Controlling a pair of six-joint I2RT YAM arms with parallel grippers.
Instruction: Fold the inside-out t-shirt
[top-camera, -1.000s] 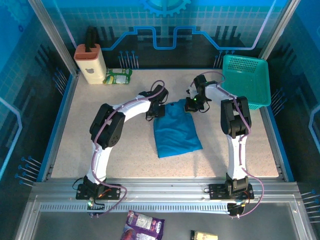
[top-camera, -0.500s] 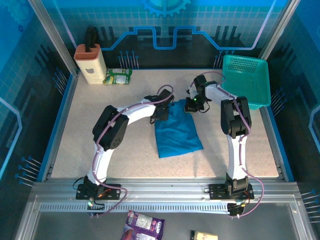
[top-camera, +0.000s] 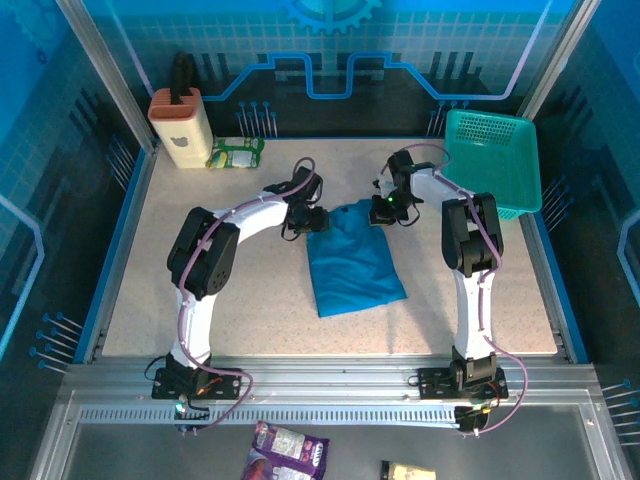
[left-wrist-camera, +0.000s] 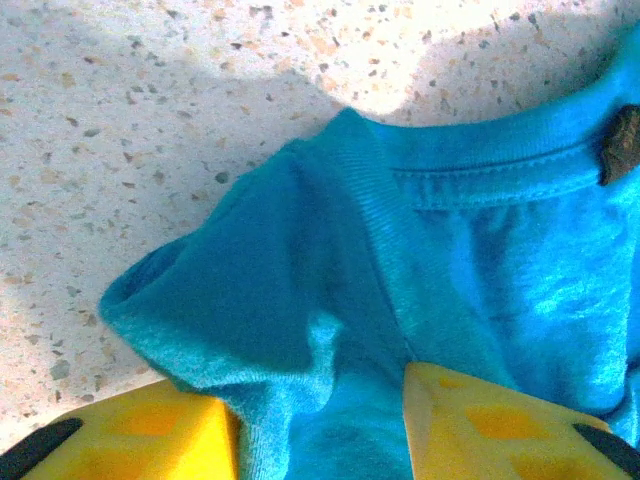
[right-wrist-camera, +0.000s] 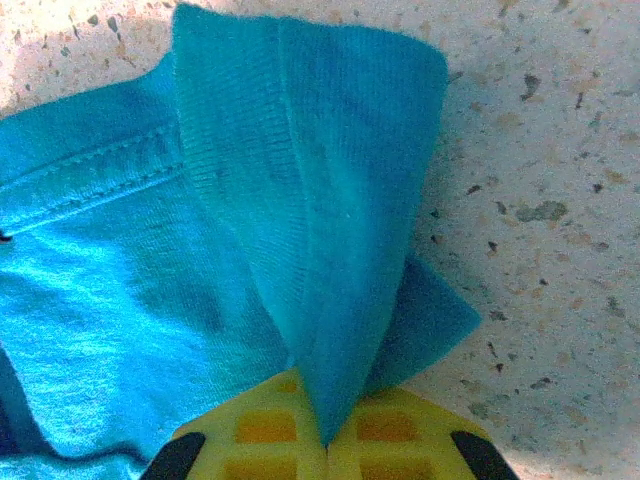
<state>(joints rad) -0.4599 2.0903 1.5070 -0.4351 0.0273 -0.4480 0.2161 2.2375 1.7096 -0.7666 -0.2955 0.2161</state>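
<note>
The inside-out t-shirt (top-camera: 355, 262) lies folded into a narrow blue-teal slab mid-table, collar end toward the back. My left gripper (top-camera: 305, 218) sits at its back left corner. In the left wrist view its yellow fingers (left-wrist-camera: 140, 432) stand apart, and the t-shirt's (left-wrist-camera: 470, 250) shoulder cloth lies loose between them, so this gripper (left-wrist-camera: 315, 415) is open. My right gripper (top-camera: 383, 208) is at the back right corner. In the right wrist view it (right-wrist-camera: 327, 440) is shut on a pinched fold of the t-shirt (right-wrist-camera: 300, 180), which rises from the closed pads.
A teal mesh basket (top-camera: 493, 165) stands at the back right, close behind the right arm. A beige holder (top-camera: 180, 125) and a green packet (top-camera: 237, 153) sit at the back left. Snack packets (top-camera: 288, 450) lie on the front ledge below the arm bases.
My left gripper has opened and let go of the shirt's corner, and its arm has swung slightly left. The right gripper has kept its grip and place.
</note>
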